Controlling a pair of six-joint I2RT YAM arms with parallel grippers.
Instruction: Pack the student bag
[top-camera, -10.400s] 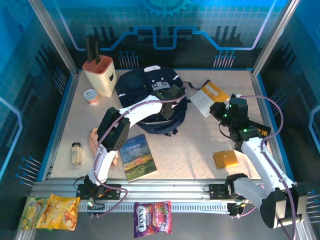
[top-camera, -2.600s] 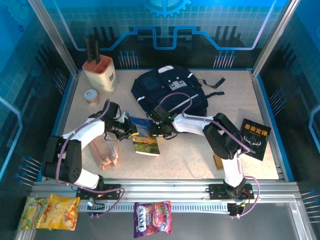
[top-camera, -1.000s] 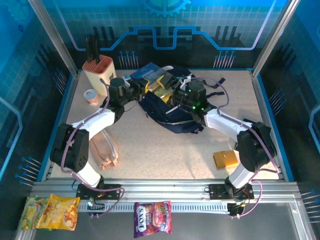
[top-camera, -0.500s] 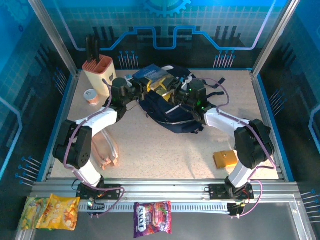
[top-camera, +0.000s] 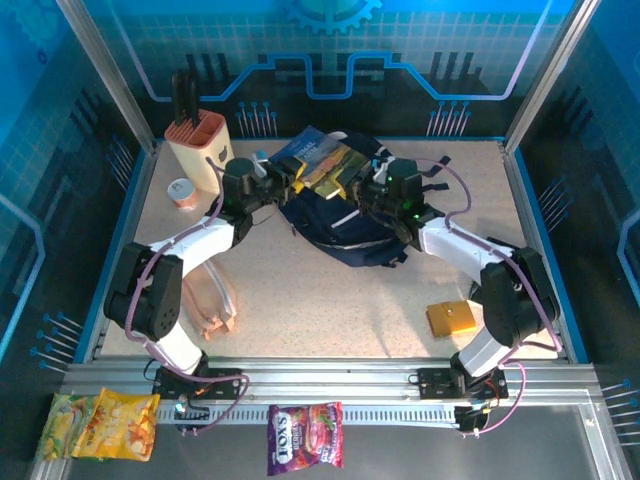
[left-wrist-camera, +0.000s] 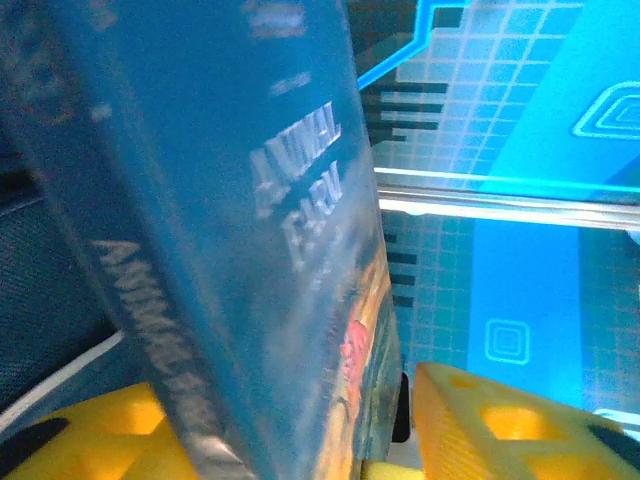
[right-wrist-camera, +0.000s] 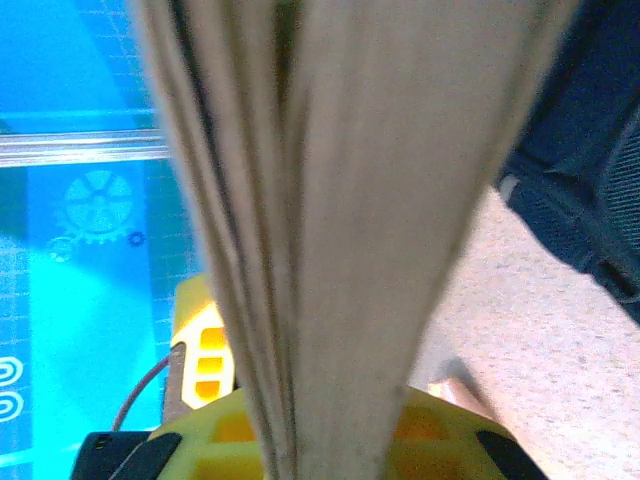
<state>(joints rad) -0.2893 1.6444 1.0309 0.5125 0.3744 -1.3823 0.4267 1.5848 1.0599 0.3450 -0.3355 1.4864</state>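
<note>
The Animal Farm book (top-camera: 322, 160) is held up, tilted, over the student bag (top-camera: 345, 235), which lies at the back middle of the table (top-camera: 300, 310). The right gripper (top-camera: 356, 190) pinches the book's pages tight. The left gripper (top-camera: 277, 176) is part open around the book, with a gap on one side. Held at one edge only, the book may swing, slip out and land beside the bag.

Glowing blue from backlit walls, casting soft shadows across the table (top-camera: 330, 300), the book (left-wrist-camera: 230, 250) blurred close in front of both wrist lenses.
</note>
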